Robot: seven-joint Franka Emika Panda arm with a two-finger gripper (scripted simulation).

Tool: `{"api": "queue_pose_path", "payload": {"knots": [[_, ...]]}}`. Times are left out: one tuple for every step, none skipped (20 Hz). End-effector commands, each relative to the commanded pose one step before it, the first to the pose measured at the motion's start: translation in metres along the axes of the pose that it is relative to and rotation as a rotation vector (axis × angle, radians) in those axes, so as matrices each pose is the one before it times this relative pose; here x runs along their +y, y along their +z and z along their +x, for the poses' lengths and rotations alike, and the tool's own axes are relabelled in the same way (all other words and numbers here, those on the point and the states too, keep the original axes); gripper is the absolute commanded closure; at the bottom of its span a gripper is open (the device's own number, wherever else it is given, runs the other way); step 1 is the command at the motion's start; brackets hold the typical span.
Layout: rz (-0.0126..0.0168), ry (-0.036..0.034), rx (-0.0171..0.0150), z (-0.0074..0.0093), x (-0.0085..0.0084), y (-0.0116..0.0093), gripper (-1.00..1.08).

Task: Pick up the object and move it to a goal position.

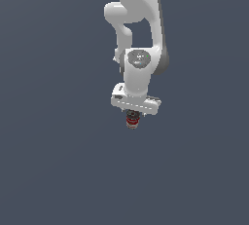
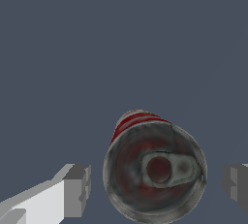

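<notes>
The object [image 2: 154, 169] is a small can with a red band and a grey top that has a pull-tab opening. It stands upright on the dark floor. In the exterior view the object [image 1: 133, 121] shows just under the white hand. My gripper [image 2: 156, 186] is down around it, one finger [image 2: 76, 190] on one side and the other finger [image 2: 236, 185] on the opposite side. A narrow gap shows between each finger and the can's wall, so the gripper [image 1: 132, 118] is open and not touching it.
A plain dark blue-grey floor [image 1: 58, 160] stretches all around. The white arm [image 1: 138, 29] rises above the hand at the top centre of the exterior view. No other objects show.
</notes>
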State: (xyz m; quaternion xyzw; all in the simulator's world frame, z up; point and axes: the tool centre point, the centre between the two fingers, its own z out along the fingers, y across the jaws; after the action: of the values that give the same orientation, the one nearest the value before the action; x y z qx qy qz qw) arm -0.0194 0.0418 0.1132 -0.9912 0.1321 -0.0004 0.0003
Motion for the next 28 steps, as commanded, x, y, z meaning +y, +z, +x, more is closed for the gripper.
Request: {"api": "queue_pose_path", "payload": {"knots": [[-0.00051, 0.00098, -0.00093, -0.00086, 0.00033, 0.01261, -0.92], [0.00000, 0.00000, 0.00000, -0.00027, -0.00016, 0.00514, -0.92], [-0.00007, 0.00068, 0.00012, -0.00007, 0.00022, 0.00445, -0.92], [0.00000, 0.00000, 0.00000, -0.00011, -0.00015, 0.00386, -0.92], [-0.00004, 0.00048, 0.00008, 0.00007, 0.00011, 0.00319, -0.92], [0.00000, 0.00000, 0.00000, 0.00009, -0.00016, 0.00258, -0.92], [0.00000, 0.00000, 0.00000, 0.00019, -0.00017, 0.00193, -0.92], [0.00000, 0.00000, 0.00000, 0.00027, -0.00016, 0.00126, -0.92], [0.00000, 0.00000, 0.00000, 0.00025, -0.00012, 0.00064, -0.92], [0.00000, 0.00000, 0.00000, 0.00011, -0.00005, 0.00018, -0.92], [0.00000, 0.00000, 0.00000, 0.00000, 0.00000, 0.00000, 1.08], [0.00000, 0.00000, 0.00000, 0.00000, 0.00000, 0.00000, 1.08], [0.00000, 0.00000, 0.00000, 0.00000, 0.00000, 0.00000, 1.08], [0.00000, 0.00000, 0.00000, 0.00000, 0.00000, 0.00000, 1.08], [0.00000, 0.00000, 0.00000, 0.00000, 0.00000, 0.00000, 1.08], [0.00000, 0.00000, 0.00000, 0.00000, 0.00000, 0.00000, 1.08], [0.00000, 0.00000, 0.00000, 0.00000, 0.00000, 0.00000, 1.08], [0.00000, 0.00000, 0.00000, 0.00000, 0.00000, 0.00000, 1.08], [0.00000, 0.00000, 0.00000, 0.00000, 0.00000, 0.00000, 1.08], [0.00000, 0.00000, 0.00000, 0.00000, 0.00000, 0.00000, 1.08], [0.00038, -0.00051, -0.00028, -0.00040, -0.00045, -0.00080, 1.08], [0.00000, 0.00000, 0.00000, 0.00028, 0.00024, -0.00013, 1.08], [0.00000, 0.00000, 0.00000, 0.00083, 0.00072, -0.00040, 1.08], [0.00000, 0.00000, 0.00000, 0.00138, 0.00120, -0.00066, 1.08], [0.00000, 0.00000, 0.00000, 0.00191, 0.00166, -0.00092, 1.08], [0.00000, 0.00000, 0.00000, 0.00242, 0.00210, -0.00117, 1.08], [0.00000, 0.00000, 0.00000, 0.00292, 0.00253, -0.00140, 1.08], [0.00000, 0.00000, 0.00000, 0.00339, 0.00292, -0.00163, 1.08]]}}
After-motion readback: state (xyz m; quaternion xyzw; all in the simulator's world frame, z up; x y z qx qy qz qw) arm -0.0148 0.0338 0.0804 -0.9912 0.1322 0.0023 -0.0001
